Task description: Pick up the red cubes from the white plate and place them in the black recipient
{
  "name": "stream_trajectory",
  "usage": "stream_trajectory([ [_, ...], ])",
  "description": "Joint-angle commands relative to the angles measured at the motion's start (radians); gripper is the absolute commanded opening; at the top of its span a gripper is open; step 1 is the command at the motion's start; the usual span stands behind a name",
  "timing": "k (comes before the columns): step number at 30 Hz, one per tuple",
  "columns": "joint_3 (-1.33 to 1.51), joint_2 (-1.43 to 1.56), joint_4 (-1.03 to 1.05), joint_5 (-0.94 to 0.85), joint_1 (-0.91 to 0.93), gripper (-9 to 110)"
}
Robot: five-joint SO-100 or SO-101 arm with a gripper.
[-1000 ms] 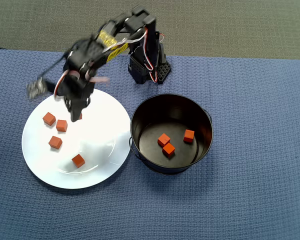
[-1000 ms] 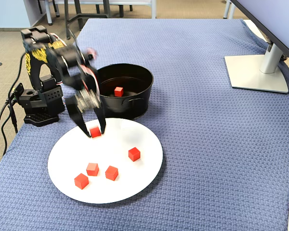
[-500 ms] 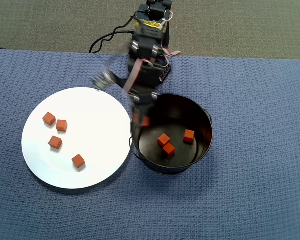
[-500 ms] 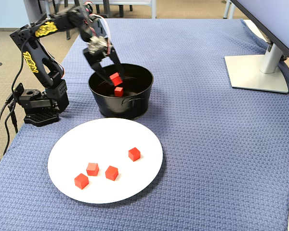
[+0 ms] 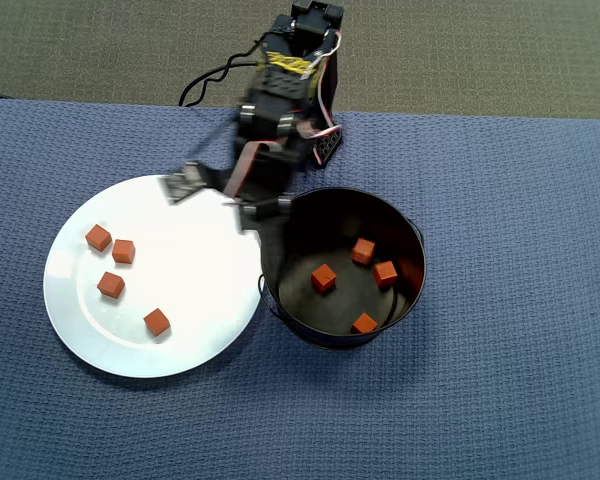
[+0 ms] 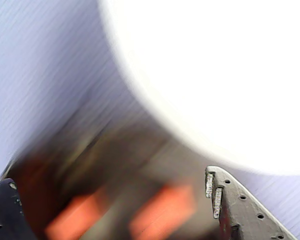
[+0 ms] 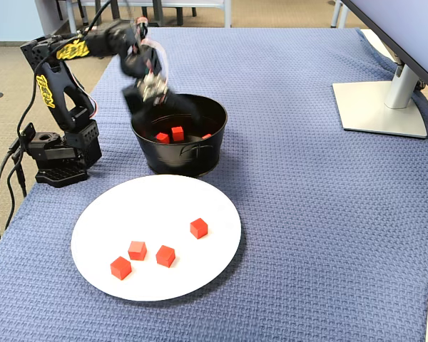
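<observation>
Several red cubes (image 5: 123, 251) lie on the left half of the white plate (image 5: 210, 250); the fixed view shows them near the plate's front (image 7: 165, 255). Several more red cubes (image 5: 323, 277) rest inside the black recipient (image 5: 280, 230), also visible in the fixed view (image 7: 177, 132). My gripper (image 5: 258, 215) hovers over the recipient's left rim, next to the plate's edge. In the wrist view the gripper (image 6: 110, 197) is open with nothing between its jaws; two blurred cubes (image 6: 162, 210) lie below it in the recipient (image 6: 105, 145).
The arm's base (image 7: 57, 153) stands on the blue cloth beside the recipient. A monitor stand (image 7: 381, 100) occupies the far right of the table in the fixed view. A cable (image 5: 205, 85) trails from the base.
The gripper carried a cube from the plate to the recipient and let it go. One more cube now lies in the recipient, and the cubes there have shifted. The gripper has swung back toward the plate.
</observation>
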Motion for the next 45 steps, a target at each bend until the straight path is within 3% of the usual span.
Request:
stream_trajectory([
  [1,-0.002,-0.058,-0.183,-0.244,0.258,40],
  [4,0.006,-0.129,-0.324,-0.167,0.376,30],
  [12,-0.075,-0.359,-0.420,0.227,0.526,27],
  [16,-0.092,-0.430,-0.368,0.324,0.529,26],
  [45,-0.460,-0.770,-0.130,0.351,0.479,24],
])
